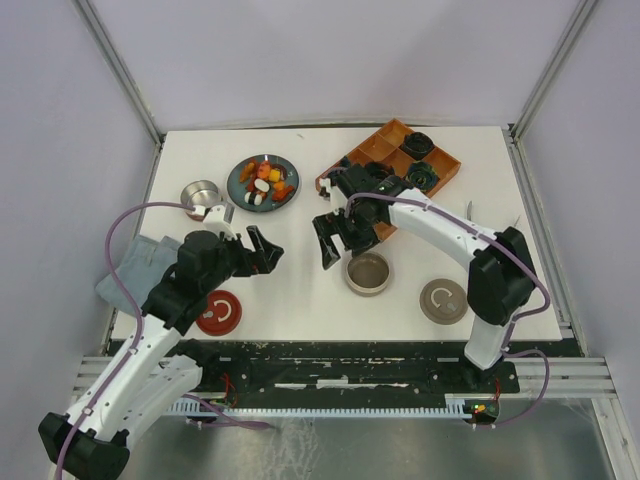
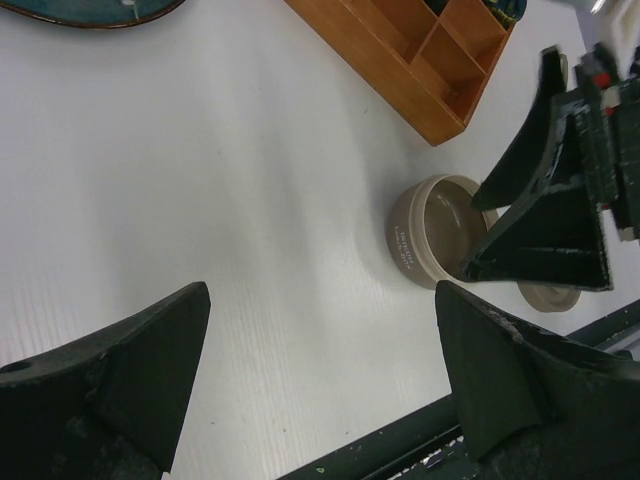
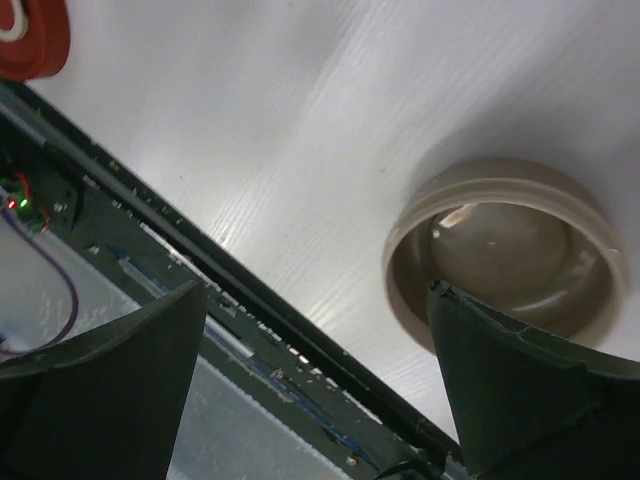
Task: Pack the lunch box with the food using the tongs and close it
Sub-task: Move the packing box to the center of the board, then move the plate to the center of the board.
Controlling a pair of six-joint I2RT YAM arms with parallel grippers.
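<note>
The food (image 1: 265, 181), small orange, red, white and yellow pieces, lies on a dark blue plate (image 1: 237, 180) at the back left. The lunch box (image 1: 368, 273) is a round tan container, open and empty (image 2: 430, 235) (image 3: 500, 250). Its tan lid (image 1: 443, 300) lies flat to its right. My left gripper (image 1: 264, 250) (image 2: 322, 300) hangs open over bare table, left of the lunch box. My right gripper (image 1: 333, 240) (image 3: 316, 290) is open too, just above the lunch box's left rim and holding nothing. The tongs are partly hidden behind my right arm.
An orange wooden tray (image 1: 385, 150) (image 2: 420, 60) holding dark rosettes sits at the back right. A steel cup (image 1: 201, 195) stands beside the plate. A red lid (image 1: 218, 312) (image 3: 30, 40) and a grey cloth (image 1: 135, 265) lie near the left arm.
</note>
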